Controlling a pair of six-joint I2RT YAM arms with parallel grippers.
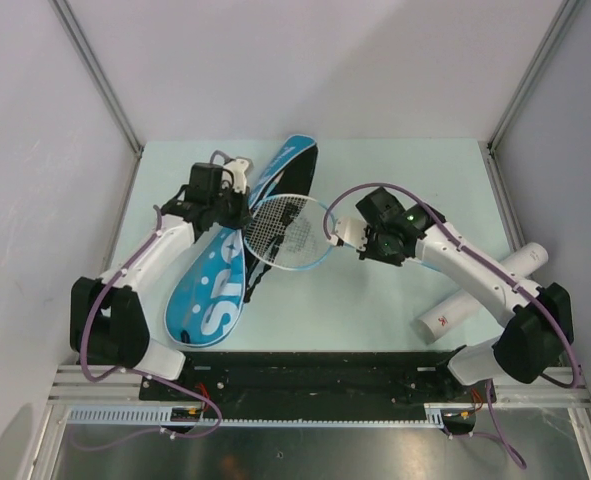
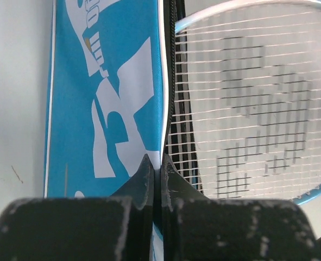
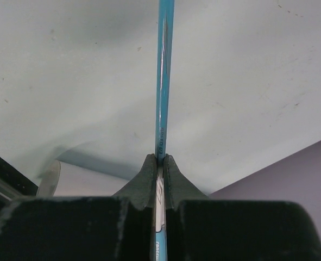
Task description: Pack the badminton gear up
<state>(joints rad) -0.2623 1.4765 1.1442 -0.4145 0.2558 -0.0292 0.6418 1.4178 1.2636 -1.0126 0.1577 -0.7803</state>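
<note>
Left tool (image 2: 160,163) closed, pinching the zip edge of the blue cover (image 1: 210,295), which lies diagonally on the left side of the tabletop (image 1: 405,175). Racket (image 1: 290,232) head sits mid-table, overlapping the cover's open edge. Right tool (image 3: 161,160) closed on the racket's light-blue shaft. White tube (image 1: 480,290) lies at the right, near the right arm's base.

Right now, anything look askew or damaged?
Nothing damaged or spilled. The racket head sticks out beside the blue racket cover, not tucked in. The right gripper is clamped on the racket's shaft and the left gripper pinches the cover's edge. The white cardboard tube lies askew at the table's right edge under the right arm.
</note>
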